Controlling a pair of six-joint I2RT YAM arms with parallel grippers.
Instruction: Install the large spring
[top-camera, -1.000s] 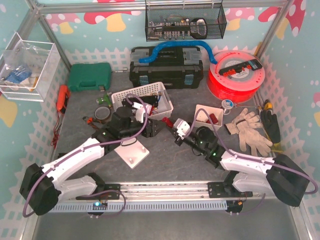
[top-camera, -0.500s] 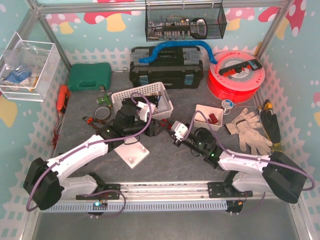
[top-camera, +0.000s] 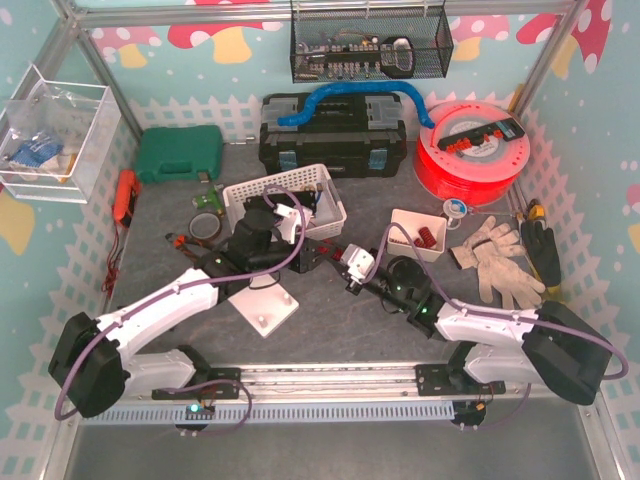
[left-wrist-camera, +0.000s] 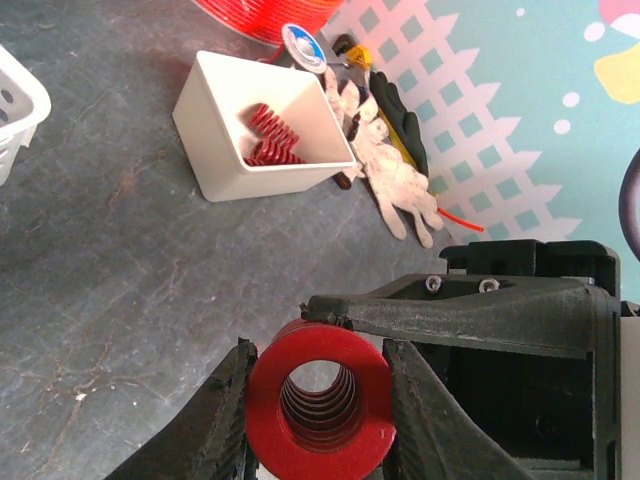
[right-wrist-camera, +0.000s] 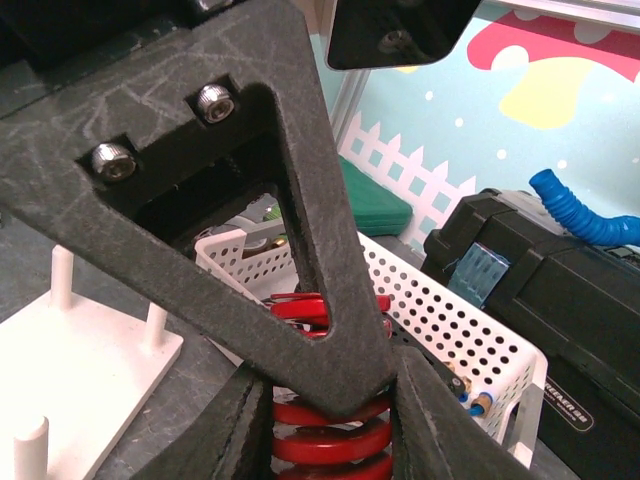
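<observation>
Top cam high behind both bases, looking down on the whole counter (top-camera: 330, 320); left wrist cam close over its fingers (left-wrist-camera: 225, 420), facing bin (left-wrist-camera: 280, 178) and gloves (left-wrist-camera: 400, 185); right wrist cam close-up, facing basket (right-wrist-camera: 450, 330) and toolbox (right-wrist-camera: 540, 290); top view shares all four.

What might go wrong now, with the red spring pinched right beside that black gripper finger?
The left pincer grips the red spring by its rounded sides, so it might slip or pop out. The right pincer also holds the spring; a slightly crooked push might jam it. Both pincers work close to the white basket and might knock it.
</observation>
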